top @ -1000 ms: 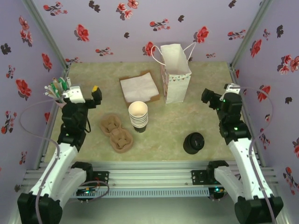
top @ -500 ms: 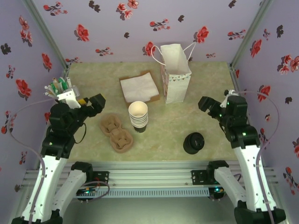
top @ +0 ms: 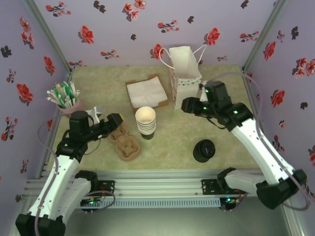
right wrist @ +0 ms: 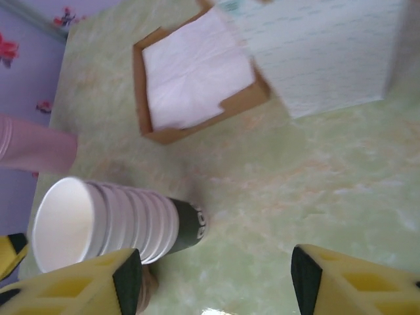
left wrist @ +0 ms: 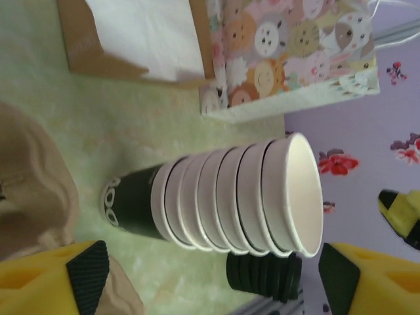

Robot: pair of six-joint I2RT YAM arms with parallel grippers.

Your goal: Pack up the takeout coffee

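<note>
Left wrist view: the carrier point(left wrist: 29, 190) is cut by the left picture edge, and the napkin box point(left wrist: 75, 39) and the bag point(left wrist: 289, 52) by the top edge. Right wrist view: the bag is blurred and cut at top, and the pink cup point(right wrist: 33, 151) is cut at left. Top view: the right gripper point(top: 188, 105) hides the bag's lower right part.

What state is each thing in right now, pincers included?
paper bag: upright, mouth open
cup stack: upright, lidless
lid pile: stacked on the table
cup carriers: flat, empty
left pincer: open, empty
right pincer: open, empty
</note>
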